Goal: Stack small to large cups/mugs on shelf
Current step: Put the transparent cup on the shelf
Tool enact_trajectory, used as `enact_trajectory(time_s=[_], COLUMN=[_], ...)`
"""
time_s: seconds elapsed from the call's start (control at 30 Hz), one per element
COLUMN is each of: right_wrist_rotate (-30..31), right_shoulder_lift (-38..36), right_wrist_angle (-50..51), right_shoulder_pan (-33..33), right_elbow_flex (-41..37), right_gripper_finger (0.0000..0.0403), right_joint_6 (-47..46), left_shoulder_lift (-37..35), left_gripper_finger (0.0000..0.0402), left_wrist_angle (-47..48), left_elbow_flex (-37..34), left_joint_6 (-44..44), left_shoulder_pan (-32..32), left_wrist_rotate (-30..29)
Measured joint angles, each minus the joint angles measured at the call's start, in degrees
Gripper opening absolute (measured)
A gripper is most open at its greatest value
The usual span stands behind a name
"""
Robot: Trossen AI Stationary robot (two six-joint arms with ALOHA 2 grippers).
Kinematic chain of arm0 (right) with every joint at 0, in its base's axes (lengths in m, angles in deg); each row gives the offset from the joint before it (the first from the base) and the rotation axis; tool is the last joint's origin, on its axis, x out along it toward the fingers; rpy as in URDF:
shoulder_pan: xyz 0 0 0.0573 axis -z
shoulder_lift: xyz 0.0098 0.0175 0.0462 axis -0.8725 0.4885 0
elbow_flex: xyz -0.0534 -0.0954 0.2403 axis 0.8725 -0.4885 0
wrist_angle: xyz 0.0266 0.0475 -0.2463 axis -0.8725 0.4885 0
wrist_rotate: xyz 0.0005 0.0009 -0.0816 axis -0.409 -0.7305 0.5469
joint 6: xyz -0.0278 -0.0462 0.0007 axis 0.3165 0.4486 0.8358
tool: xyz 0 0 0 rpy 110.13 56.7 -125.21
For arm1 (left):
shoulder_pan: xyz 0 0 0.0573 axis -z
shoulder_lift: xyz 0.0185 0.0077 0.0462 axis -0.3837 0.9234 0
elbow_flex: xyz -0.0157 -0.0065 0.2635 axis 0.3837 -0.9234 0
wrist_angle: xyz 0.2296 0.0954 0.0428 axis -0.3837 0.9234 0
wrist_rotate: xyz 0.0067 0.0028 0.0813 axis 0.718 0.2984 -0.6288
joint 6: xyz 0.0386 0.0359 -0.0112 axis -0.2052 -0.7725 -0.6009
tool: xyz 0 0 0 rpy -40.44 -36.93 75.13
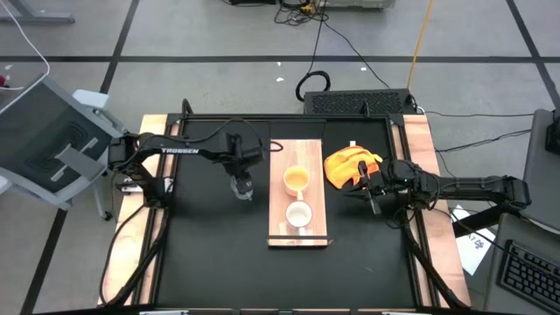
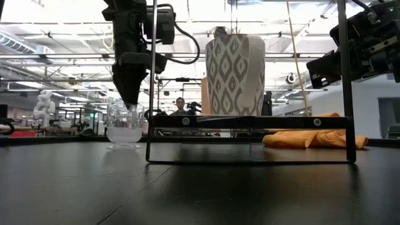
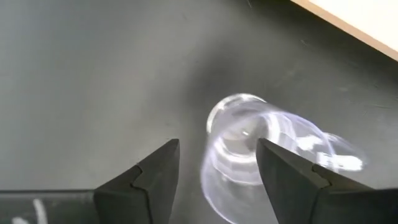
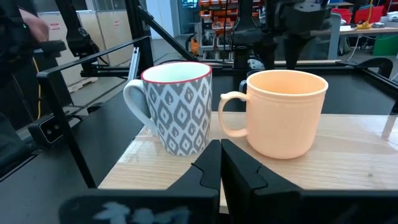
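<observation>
High view: left gripper (image 1: 242,181) hangs over clear glass cup (image 1: 242,187) on the black tabletop (image 1: 210,254), beside the wooden shelf (image 1: 313,149). Fingers (image 3: 149,180) spread apart around the glass's rim in the left wrist view, not gripping; glass stands upright. On the shelf: orange-yellow mug (image 1: 296,180) and patterned white mug (image 1: 299,214), side by side, apart. Right gripper (image 1: 374,200) waits at the table's right edge by the orange cloth (image 1: 350,164), its fingers pressed together, nothing between them.
</observation>
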Motion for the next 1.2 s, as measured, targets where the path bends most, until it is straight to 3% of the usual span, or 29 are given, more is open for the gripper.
enact_trajectory(time_s=[0.13,0.8,1.2], right_wrist_rotate=[0.0,0.0,0.0], right_shoulder_lift=[0.0,0.0,0.0], right_wrist_angle=[0.0,0.0,0.0], right_shoulder_pan=[0.0,0.0,0.0], right_elbow_flex=[0.0,0.0,0.0], right_gripper_finger=[0.0,0.0,0.0], right_joint_6=[0.0,0.0,0.0], left_shoulder_lift=[0.0,0.0,0.0], left_gripper_finger=[0.0216,0.0215,0.0103], left_wrist_angle=[0.8,3.7,3.6], left_elbow_flex=[0.0,0.0,0.0], left_joint_6=[2.3,6.8,5.6], left_shoulder_pan=[0.2,0.7,0.7], left_wrist_rotate=[2.5,2.1,2.5])
